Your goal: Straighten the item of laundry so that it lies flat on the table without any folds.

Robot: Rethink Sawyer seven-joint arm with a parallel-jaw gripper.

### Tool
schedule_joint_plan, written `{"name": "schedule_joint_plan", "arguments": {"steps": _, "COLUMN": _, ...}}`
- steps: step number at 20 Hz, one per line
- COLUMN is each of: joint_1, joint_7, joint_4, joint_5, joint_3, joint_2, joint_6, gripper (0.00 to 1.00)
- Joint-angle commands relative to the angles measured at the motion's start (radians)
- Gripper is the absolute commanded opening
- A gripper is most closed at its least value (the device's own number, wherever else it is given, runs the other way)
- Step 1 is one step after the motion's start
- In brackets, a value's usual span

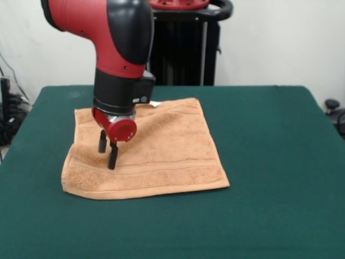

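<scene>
The orange-tan terry towel (148, 148) lies spread on the green worktop (269, 162), a little left of centre in the front view, and it looks close to flat already. Its right and near edges run straight, a woven band stripe crosses it near the near edge, and a small white tag (155, 103) peeps out at the far edge just beside the arm. The near left corner looks slightly rounded and thick (possibly a small tuck or a doubled hem, though the view does not settle it), and part of the far edge is hidden behind the arm.

The red and black arm (121, 48) comes down over the towel's left half. Its jaws (107, 151) stand apart, two black fingers (112, 156) with a clear gap between them, holding nothing; their tips sit at or just above the cloth, and contact cannot be confirmed from this angle.

By the look of things the task is in its last stage: checking or smoothing the left side rather than unfolding. The next move would call for either a light pinch at the near left corner and a short pull outward to the left, or, if that corner is judged flat, a clean lift straight up so the fingers do not drag the pile and raise a new wrinkle.
</scene>
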Motion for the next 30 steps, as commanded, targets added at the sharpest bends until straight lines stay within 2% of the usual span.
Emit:
{"name": "schedule_joint_plan", "arguments": {"steps": 1, "joint_1": 0.0, "joint_7": 0.012, "joint_4": 0.111, "joint_5": -0.037, "joint_3": 0.216, "joint_2": -0.027, "joint_6": 0.111, "gripper": 1.0}}
{"name": "schedule_joint_plan", "arguments": {"steps": 4, "joint_1": 0.013, "joint_7": 0.035, "joint_4": 0.115, "joint_5": -0.032, "joint_3": 0.224, "joint_2": -0.019, "joint_6": 0.076, "gripper": 1.0}}
{"name": "schedule_joint_plan", "arguments": {"steps": 6, "joint_1": 0.076, "joint_7": 0.052, "joint_4": 0.094, "joint_5": -0.022, "joint_3": 0.155, "joint_2": -0.02, "joint_6": 0.093, "gripper": 1.0}}
{"name": "schedule_joint_plan", "arguments": {"steps": 12, "joint_1": 0.2, "joint_7": 0.023, "joint_4": 0.028, "joint_5": -0.029, "joint_3": -0.016, "joint_2": -0.034, "joint_6": 0.298, "gripper": 1.0}}
{"name": "schedule_joint_plan", "arguments": {"steps": 15, "joint_1": 0.256, "joint_7": 0.081, "joint_4": 0.007, "joint_5": -0.001, "joint_3": -0.083, "joint_2": -0.014, "joint_6": 0.336, "gripper": 1.0}}
{"name": "schedule_joint_plan", "arguments": {"steps": 18, "joint_1": 0.263, "joint_7": 0.071, "joint_4": -0.03, "joint_5": -0.007, "joint_3": -0.092, "joint_2": 0.0, "joint_6": 0.384, "gripper": 1.0}}
{"name": "schedule_joint_plan", "arguments": {"steps": 22, "joint_1": 0.225, "joint_7": 0.062, "joint_4": -0.014, "joint_5": -0.005, "joint_3": -0.055, "joint_2": -0.01, "joint_6": 0.345, "gripper": 1.0}}
{"name": "schedule_joint_plan", "arguments": {"steps": 24, "joint_1": 0.209, "joint_7": 0.067, "joint_4": -0.015, "joint_5": -0.001, "joint_3": -0.038, "joint_2": 0.014, "joint_6": 0.307, "gripper": 1.0}}
{"name": "schedule_joint_plan", "arguments": {"steps": 30, "joint_1": 0.231, "joint_7": 0.126, "joint_4": -0.03, "joint_5": 0.017, "joint_3": -0.06, "joint_2": 0.071, "joint_6": 0.224, "gripper": 1.0}}
